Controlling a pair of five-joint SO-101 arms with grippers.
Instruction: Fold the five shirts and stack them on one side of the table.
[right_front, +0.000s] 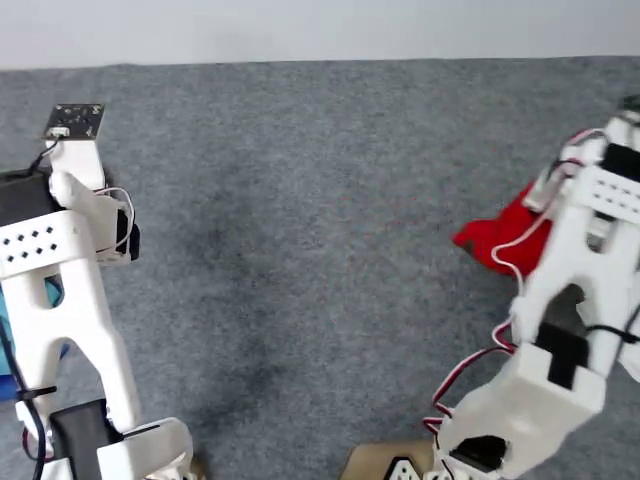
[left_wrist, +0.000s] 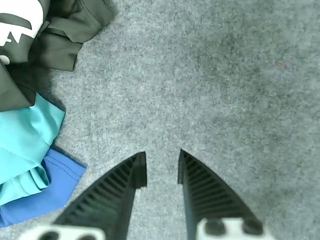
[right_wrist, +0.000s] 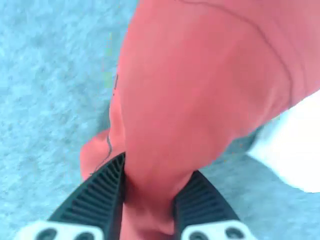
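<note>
Left claw (left_wrist: 162, 172): fingers a little apart, narrow gap, nothing between them, hanging over bare grey table (left_wrist: 230, 75). Right claw (right_wrist: 150, 185): closed onto the red shirt (right_wrist: 200, 90), cloth bunched between both fingers and spilling out ahead of them.

Red shirt in the high view (right_front: 495, 235): crumpled at the right side of the table, partly hidden behind the right arm (right_front: 570, 300); can't tell if it is lifted or still resting on the surface.

Pile beside the left claw, in the left wrist view: black shirt (left_wrist: 30, 45) with a white print, crumpled; teal shirt (left_wrist: 25, 135) touching it; blue shirt (left_wrist: 35, 195) under the teal one's edge. All three are unfolded (loose heap, not a stack). The high view has a sliver of teal and blue behind the left arm (right_front: 60, 260), at the table's left edge.

White cloth (right_wrist: 295, 150) lies just beside the red shirt in the right wrist view; can't tell whether it is a shirt.
</note>
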